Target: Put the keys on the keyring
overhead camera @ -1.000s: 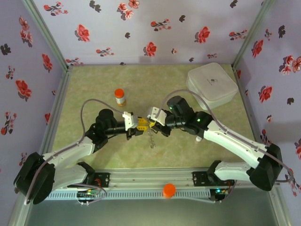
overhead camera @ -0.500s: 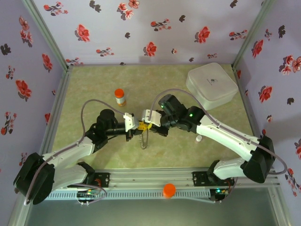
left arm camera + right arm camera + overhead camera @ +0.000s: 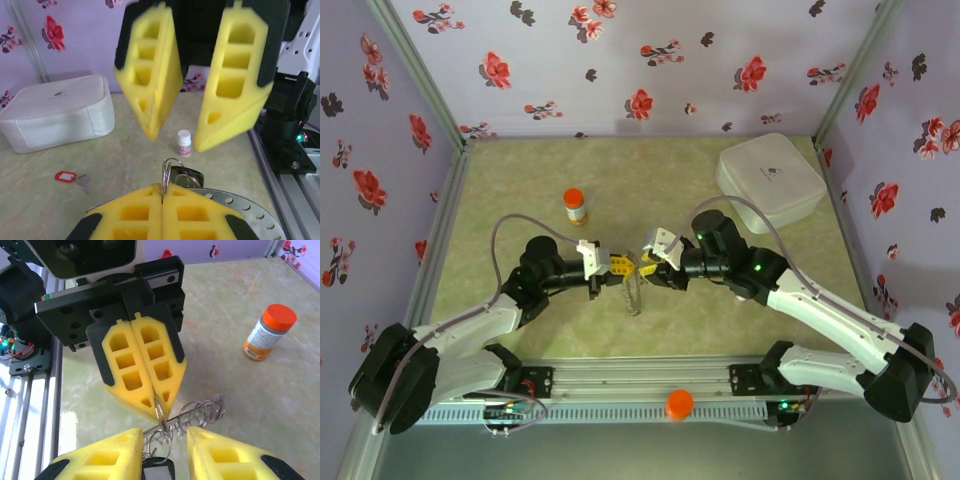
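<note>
My left gripper (image 3: 616,268) (image 3: 162,186) is shut on the keyring (image 3: 165,172) (image 3: 161,412), a thin silvery wire ring held above the table. A string of wire loops (image 3: 202,412) (image 3: 635,293) hangs from it. A key's dark tag with a white label (image 3: 157,474) (image 3: 196,176) hangs there too. My right gripper (image 3: 648,266) (image 3: 165,432) faces the left one, open, its fingers (image 3: 150,75) either side of the ring and off it. The red-tagged key (image 3: 70,177) lies flat on the table.
An orange-capped bottle (image 3: 575,206) (image 3: 267,332) stands behind the left arm. A white case (image 3: 770,180) (image 3: 55,117) lies at the back right. A small white-capped bottle (image 3: 184,143) stands on the mat. A grey perforated curved plate (image 3: 245,207) shows beside my left fingers.
The left gripper has shut on the ring. The right gripper has let go, opened and drawn back a little to the right.
</note>
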{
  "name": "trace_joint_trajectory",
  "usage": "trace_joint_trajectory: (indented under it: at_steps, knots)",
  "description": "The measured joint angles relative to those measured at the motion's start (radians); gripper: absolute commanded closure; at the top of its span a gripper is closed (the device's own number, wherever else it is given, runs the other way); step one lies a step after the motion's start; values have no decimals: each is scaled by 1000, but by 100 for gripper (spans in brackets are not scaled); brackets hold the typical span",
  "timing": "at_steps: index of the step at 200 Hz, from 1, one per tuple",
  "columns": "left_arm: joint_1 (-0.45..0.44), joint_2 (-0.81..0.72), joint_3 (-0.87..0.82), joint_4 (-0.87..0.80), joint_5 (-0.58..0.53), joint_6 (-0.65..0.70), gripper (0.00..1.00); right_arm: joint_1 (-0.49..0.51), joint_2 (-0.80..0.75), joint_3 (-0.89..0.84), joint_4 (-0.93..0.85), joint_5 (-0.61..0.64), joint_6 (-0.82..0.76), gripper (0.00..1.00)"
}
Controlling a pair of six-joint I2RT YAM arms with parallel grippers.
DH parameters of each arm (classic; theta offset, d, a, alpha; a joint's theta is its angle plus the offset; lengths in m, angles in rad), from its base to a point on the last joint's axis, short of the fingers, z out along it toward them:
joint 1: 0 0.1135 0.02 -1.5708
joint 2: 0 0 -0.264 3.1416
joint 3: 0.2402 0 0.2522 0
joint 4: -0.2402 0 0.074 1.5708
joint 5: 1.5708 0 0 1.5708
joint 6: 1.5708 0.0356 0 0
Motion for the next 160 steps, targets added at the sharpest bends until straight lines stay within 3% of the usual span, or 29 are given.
trace_joint_trajectory:
  at_steps: [38,89,160]
  knots:
    - [0,13,-2,53,13,-24,100,0,-4,-47,61,-16,55,73]
    - [0,21,-2,86,36,-45,100,0,-4,-51,100,-31,79,86]
    - [0,23,-5,95,44,-50,100,0,5,-51,103,-31,84,86]
